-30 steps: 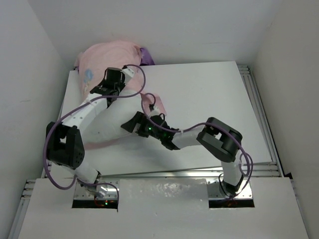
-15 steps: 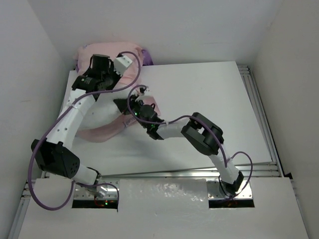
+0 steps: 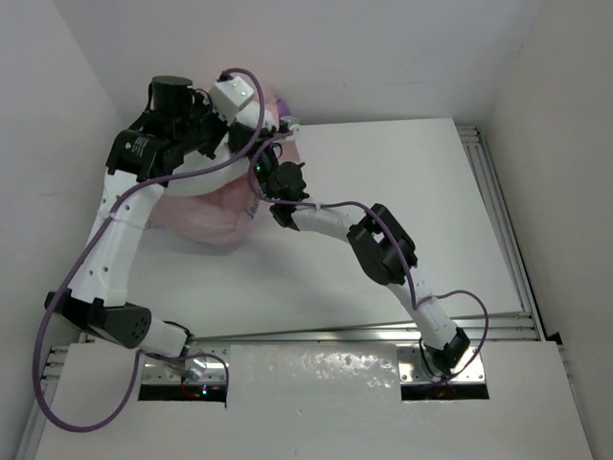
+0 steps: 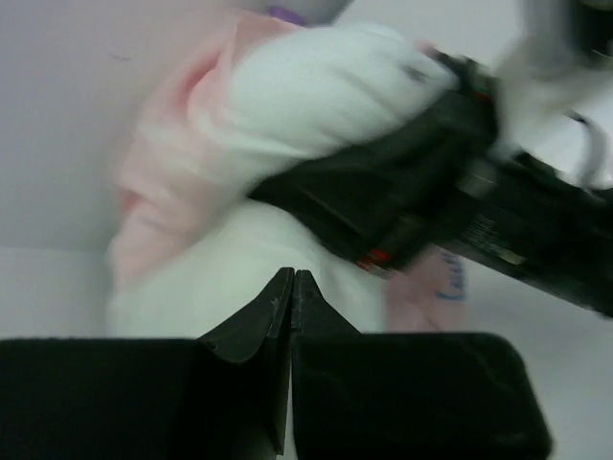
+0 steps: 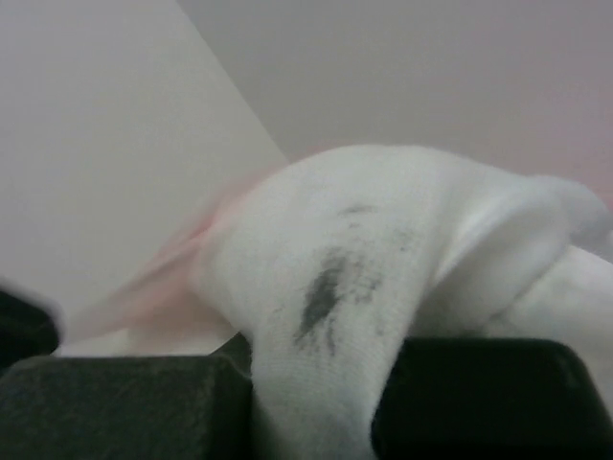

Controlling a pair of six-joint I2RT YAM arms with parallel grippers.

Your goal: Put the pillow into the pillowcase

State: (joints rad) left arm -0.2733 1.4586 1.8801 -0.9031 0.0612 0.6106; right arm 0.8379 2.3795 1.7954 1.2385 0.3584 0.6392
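**Overhead view.** One flat white surface (image 3: 402,192) carries one thin fabric pillowcase (image 3: 206,216), pale pink with a small purple patch. It lies bunched at the far left corner against the wall. Two arms cross over the bundle and cover its middle, so the fingertips of both are hard to make out here.

**Left wrist view.** The picture is blurred. The left end effector (image 4: 291,280) has its two fingers pressed together with nothing between them. Beyond it, one plump white soft pillow (image 4: 316,86) bulges out of the pink fabric. The black housing of the right arm (image 4: 412,182) hides part of it. A blue marking on the pink cloth is unreadable.

**Right wrist view.** The right end effector (image 5: 311,393) is clamped on a fold of the pillow that bears a dark smudge. The bottom edge cuts off both fingers. The pillowcase shows only as a blurred pink edge at left.
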